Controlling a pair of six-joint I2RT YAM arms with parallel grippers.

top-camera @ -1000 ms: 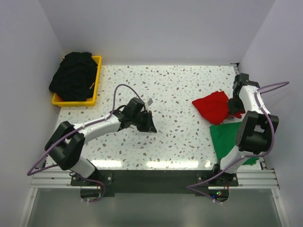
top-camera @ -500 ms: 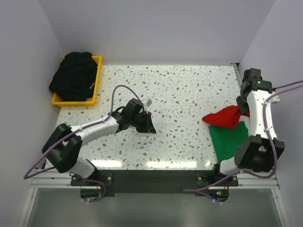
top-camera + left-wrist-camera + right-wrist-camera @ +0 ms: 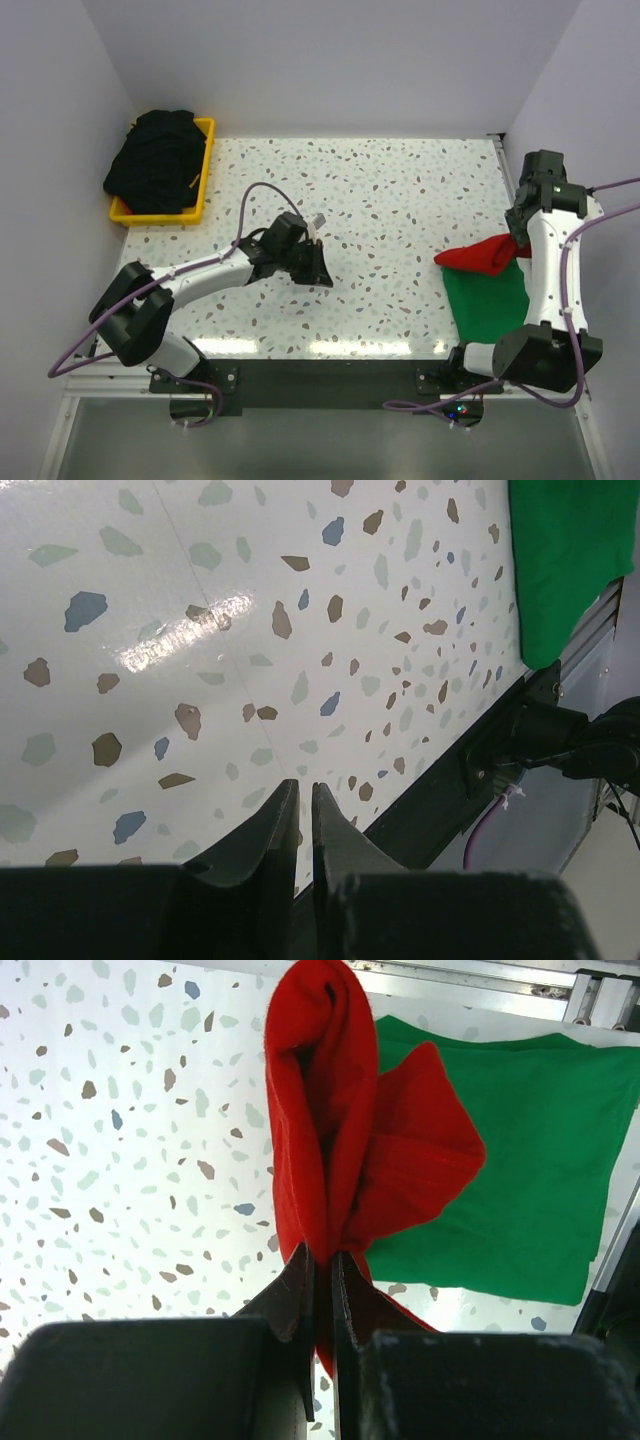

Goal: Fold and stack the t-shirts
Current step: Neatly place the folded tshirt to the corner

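My right gripper (image 3: 517, 243) (image 3: 322, 1252) is shut on the folded red t-shirt (image 3: 478, 255) (image 3: 340, 1130) and holds it lifted over the far edge of the folded green t-shirt (image 3: 487, 300) (image 3: 520, 1160), which lies flat at the table's right front. Black t-shirts (image 3: 155, 160) are heaped in the yellow bin (image 3: 205, 175) at the far left. My left gripper (image 3: 322, 272) (image 3: 299, 790) is shut and empty, low over bare table near the middle; the green shirt shows in its view's top right corner (image 3: 565, 550).
White speckled table (image 3: 380, 190) inside white walls. The metal frame rail (image 3: 330, 370) runs along the near edge. Cables loop off both arms.
My right gripper has carried the red t-shirt up and a little right, from the table beside the green shirt to above it. The left gripper shifted slightly nearer.
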